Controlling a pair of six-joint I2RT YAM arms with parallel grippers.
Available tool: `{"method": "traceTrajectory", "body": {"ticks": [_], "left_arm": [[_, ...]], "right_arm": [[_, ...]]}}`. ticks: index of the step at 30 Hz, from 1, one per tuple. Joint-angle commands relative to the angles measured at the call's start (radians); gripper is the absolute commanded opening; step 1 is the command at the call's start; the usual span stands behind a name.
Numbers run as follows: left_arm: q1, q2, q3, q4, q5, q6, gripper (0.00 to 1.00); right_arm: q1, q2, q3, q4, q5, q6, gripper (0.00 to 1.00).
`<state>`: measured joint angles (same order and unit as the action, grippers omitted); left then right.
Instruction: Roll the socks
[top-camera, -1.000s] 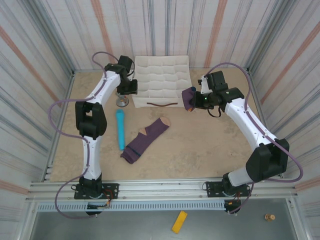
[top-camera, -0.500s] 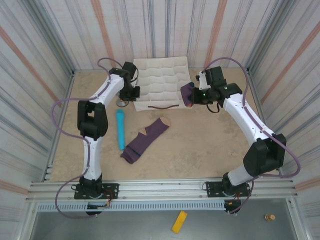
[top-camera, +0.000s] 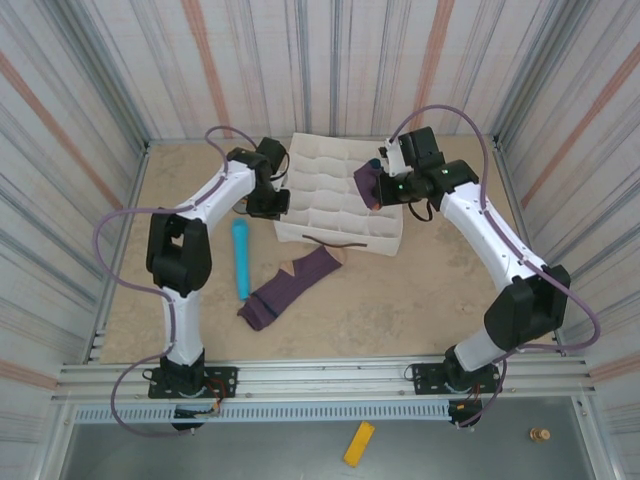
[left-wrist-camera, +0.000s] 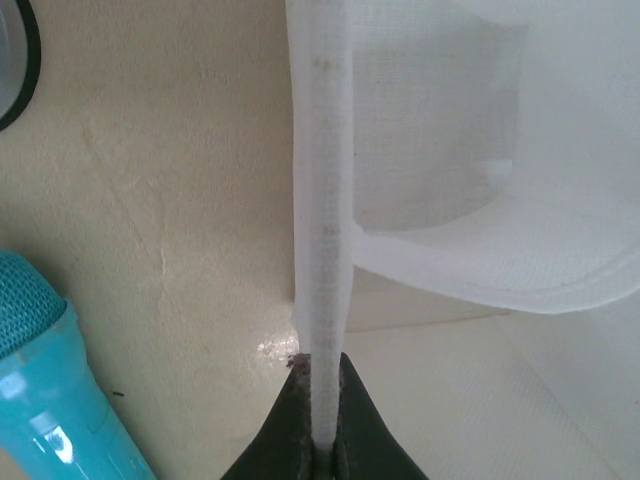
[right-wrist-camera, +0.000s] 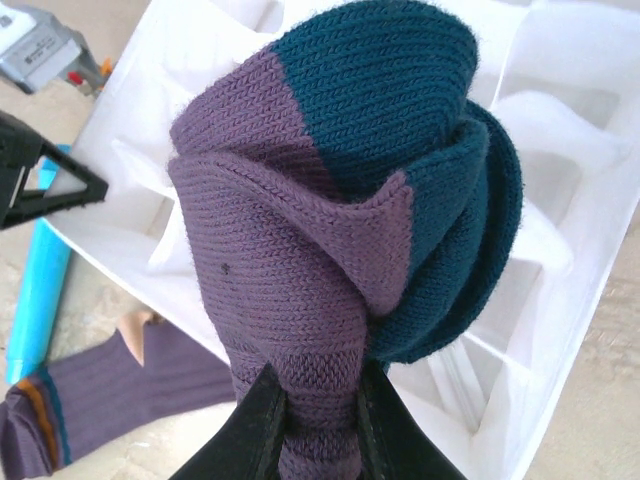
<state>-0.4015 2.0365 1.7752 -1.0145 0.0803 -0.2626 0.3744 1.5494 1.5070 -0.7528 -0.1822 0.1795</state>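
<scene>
- Socks: one is a rolled sock (right-wrist-camera: 340, 200), a tight purple bundle with its dark teal toe wrapped on top. It hangs in the air over the right far part of a white fabric organiser (top-camera: 330, 165) that stands toward the far edge of the bench (top-camera: 420, 290).
- The other, a flat sock (top-camera: 285, 288), lies stretched out and unrolled on the bench. It sits just in front of the organiser's near wall, about midway between the left and right edges, with its tan-orange heel toward the organiser.
- Progress, as I judge it: roughly half. One sock is rolled and seems ready to drop into a compartment; the flat one has yet to be picked up and rolled.
- The right fingers (top-camera: 383, 187) are clamped narrowly on the lower end of the rolled sock. That arm reaches from the near right corner, its elbow out toward the right edge and its wrist turned in over the organiser.
- The left fingers (left-wrist-camera: 312, 415) are pinched fully together on the thin upright rim of the organiser's left wall. That arm stretches up along the left side, its wrist bent down to the rim.
- A light blue cylinder (top-camera: 241, 258) lies on the bench left of the flat sock, near it but not touching.
</scene>
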Motion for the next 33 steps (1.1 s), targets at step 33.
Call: {"method": "traceTrajectory", "body": {"ticks": [33], "left_arm": [[-0.011,-0.061,-0.158,0.115,0.003,-0.188,0.0]], "right_arm": [[0.079,0.437,0.186,-0.039,0.138,-0.174,0.0]]}}
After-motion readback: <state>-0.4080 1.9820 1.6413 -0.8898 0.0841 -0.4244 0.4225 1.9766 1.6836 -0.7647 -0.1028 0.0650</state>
